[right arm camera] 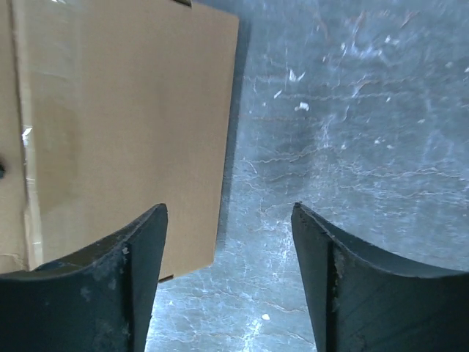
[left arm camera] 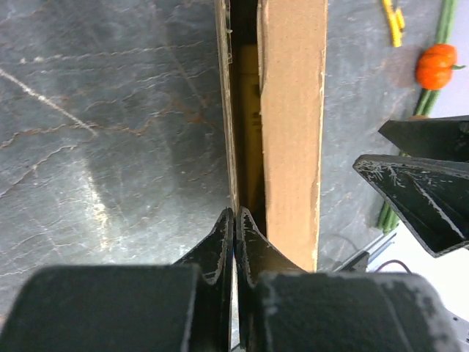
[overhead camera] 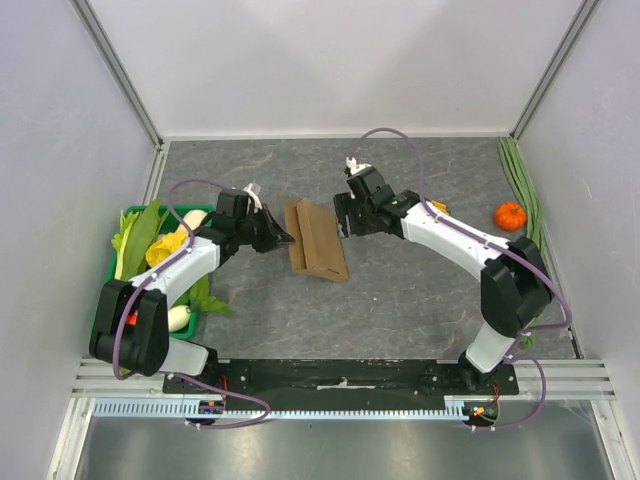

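Observation:
A partly open brown cardboard box (overhead camera: 315, 240) lies mid-table, one thin flap raised along its left side. My left gripper (overhead camera: 285, 238) is at that left side. In the left wrist view its fingers (left arm camera: 234, 216) are pressed together on the thin flap's edge, and the box (left arm camera: 293, 132) runs away from them. My right gripper (overhead camera: 343, 222) hovers over the box's right edge. Its fingers (right arm camera: 229, 213) are spread wide, with the box (right arm camera: 124, 110) under the left one and bare table under the right. The left wrist view shows the right gripper (left arm camera: 432, 191) at its right side.
A green crate (overhead camera: 200, 210) of leafy greens, a yellow item and a white radish (overhead camera: 178, 318) sits at the left wall. At the right wall are a small orange pumpkin (overhead camera: 510, 215) (left arm camera: 437, 66) and long green stalks (overhead camera: 522, 185). A yellow item (left arm camera: 394, 22) lies behind the right arm.

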`<state>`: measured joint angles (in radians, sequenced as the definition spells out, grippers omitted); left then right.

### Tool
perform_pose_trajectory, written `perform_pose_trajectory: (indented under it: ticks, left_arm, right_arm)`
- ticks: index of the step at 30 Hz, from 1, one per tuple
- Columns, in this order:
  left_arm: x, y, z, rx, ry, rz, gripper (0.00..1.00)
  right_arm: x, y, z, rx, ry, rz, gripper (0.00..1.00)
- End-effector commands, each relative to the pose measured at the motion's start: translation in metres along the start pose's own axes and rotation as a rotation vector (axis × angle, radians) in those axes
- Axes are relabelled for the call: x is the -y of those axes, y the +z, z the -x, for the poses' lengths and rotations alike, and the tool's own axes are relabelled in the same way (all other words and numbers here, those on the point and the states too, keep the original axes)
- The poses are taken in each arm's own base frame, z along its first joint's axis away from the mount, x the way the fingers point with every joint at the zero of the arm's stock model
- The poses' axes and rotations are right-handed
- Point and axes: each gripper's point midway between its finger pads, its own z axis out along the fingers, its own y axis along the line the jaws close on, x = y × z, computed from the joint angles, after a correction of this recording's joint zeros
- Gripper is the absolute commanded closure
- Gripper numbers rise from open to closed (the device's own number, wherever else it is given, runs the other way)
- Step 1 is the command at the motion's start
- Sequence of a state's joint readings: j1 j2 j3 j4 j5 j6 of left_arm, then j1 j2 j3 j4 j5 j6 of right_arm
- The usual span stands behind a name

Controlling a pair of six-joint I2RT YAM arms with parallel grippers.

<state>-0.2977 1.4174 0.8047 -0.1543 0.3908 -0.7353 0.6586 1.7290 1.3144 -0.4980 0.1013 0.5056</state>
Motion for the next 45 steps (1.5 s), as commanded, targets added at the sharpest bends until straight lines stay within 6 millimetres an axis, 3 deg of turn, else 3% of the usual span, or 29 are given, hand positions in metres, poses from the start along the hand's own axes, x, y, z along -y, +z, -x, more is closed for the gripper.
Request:
perform_pose_trajectory:
  ticks: [1, 5, 8, 13, 17, 22, 27, 33, 40, 42, 45]
  left_arm:
    - [0.032, -0.021, 0.009, 0.0, 0.017, -0.079, 0.98]
    - [0.04, -0.026, 0.013, 0.005, 0.048, -0.093, 0.98]
    - [0.04, -0.025, 0.014, -0.001, 0.069, -0.088, 0.98]
    - [0.055, -0.027, 0.014, -0.017, 0.096, -0.165, 0.98]
    - [0.068, -0.03, 0.019, -0.022, 0.125, -0.213, 0.98]
    - [0.074, -0.034, 0.022, -0.025, 0.141, -0.221, 0.98]
    - [0.085, -0.044, 0.029, -0.017, 0.174, -0.228, 0.98]
    - [0.095, -0.052, 0.032, -0.025, 0.172, -0.233, 0.98]
    - [0.107, -0.055, 0.029, -0.067, 0.118, -0.287, 0.98]
    - [0.106, -0.054, 0.029, -0.068, 0.115, -0.281, 0.98]
    - [0.102, -0.053, 0.027, -0.075, 0.103, -0.258, 0.96]
  right_arm:
    - [-0.013, -0.044, 0.05, 0.144, 0.001, 0.049, 0.22]
    - [-0.039, -0.055, 0.065, 0.184, -0.011, 0.182, 0.21]
    - [-0.058, -0.056, 0.065, 0.166, -0.018, 0.281, 0.23]
    - [-0.071, -0.042, 0.056, 0.119, -0.062, 0.324, 0.2]
    - [-0.072, -0.025, 0.046, 0.08, -0.057, 0.311, 0.28]
    - [-0.054, -0.002, 0.022, 0.014, -0.002, 0.217, 0.38]
    - [-0.019, -0.004, 0.02, 0.041, 0.053, 0.09, 0.4]
    - [0.01, -0.004, 0.013, 0.059, 0.071, -0.014, 0.22]
    - [0.024, -0.026, 0.039, 0.169, 0.092, -0.094, 0.15]
    - [0.022, -0.029, 0.044, 0.186, 0.086, -0.086, 0.15]
    - [0.004, -0.021, 0.043, 0.163, 0.044, 0.015, 0.16]
